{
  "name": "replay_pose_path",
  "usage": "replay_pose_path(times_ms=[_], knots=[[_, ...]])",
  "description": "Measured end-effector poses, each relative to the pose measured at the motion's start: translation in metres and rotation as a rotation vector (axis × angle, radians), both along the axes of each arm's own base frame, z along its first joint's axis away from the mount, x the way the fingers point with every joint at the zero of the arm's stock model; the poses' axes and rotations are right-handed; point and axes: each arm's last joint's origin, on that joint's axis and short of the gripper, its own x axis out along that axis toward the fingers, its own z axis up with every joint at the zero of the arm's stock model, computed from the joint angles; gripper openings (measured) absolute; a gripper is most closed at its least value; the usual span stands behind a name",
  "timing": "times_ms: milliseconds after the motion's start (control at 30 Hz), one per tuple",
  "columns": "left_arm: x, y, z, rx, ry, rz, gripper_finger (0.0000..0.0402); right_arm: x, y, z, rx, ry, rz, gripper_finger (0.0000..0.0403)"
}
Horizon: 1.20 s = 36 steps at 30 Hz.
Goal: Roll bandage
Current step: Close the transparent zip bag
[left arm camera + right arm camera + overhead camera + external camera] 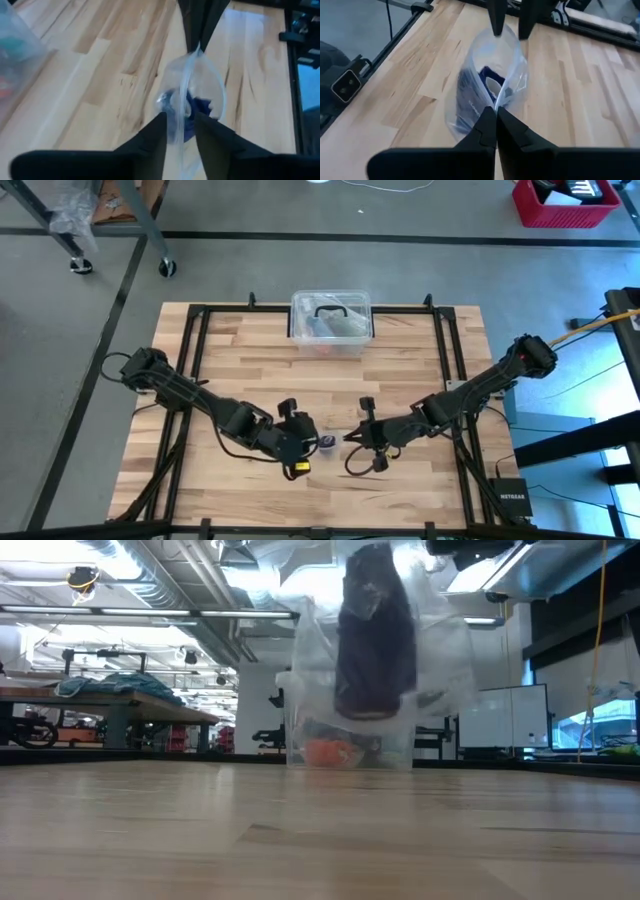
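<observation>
Clear plastic box on wooden table.

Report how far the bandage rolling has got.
Done: nothing rolled. The bandage is bunched inside the clear wrapper. In hand: the right pincer is shut on the wrapper's edge; the left pincer stands open around its other side. Left: unwrap, roll.

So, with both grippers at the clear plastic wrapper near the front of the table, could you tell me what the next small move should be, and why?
Probably the left gripper should close on the crinkled clear plastic wrapper. Its fingers stand apart on either side of the film, while the right gripper is shut on the opposite edge. The dark navy bandage is bunched inside, so the left gripper must grip the film to help unwrap it.
</observation>
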Motion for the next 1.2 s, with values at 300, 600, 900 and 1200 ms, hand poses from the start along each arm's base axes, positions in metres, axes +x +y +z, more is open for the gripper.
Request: replay_pose_path(times_ms=[300,600,900,1200], knots=[[-0.027,-0.017,-0.006,-0.013,0.066,0.028,0.0120,0.007,0.002,-0.022,-0.001,0.093,-0.042,0.0003],[-0.059,-0.037,-0.059,0.052,0.107,0.121,0.0121,0.012,0.004,-0.034,0.000,0.129,-0.065,0.0003],[-0.055,-0.033,-0.083,0.165,0.039,0.072,0.0121,0.013,0.004,-0.036,-0.009,0.129,-0.073,0.0003],[-0.043,-0.020,-0.082,0.203,0.050,0.035,0.0120,0.013,0.004,-0.036,-0.010,0.130,-0.073,0.0003]])
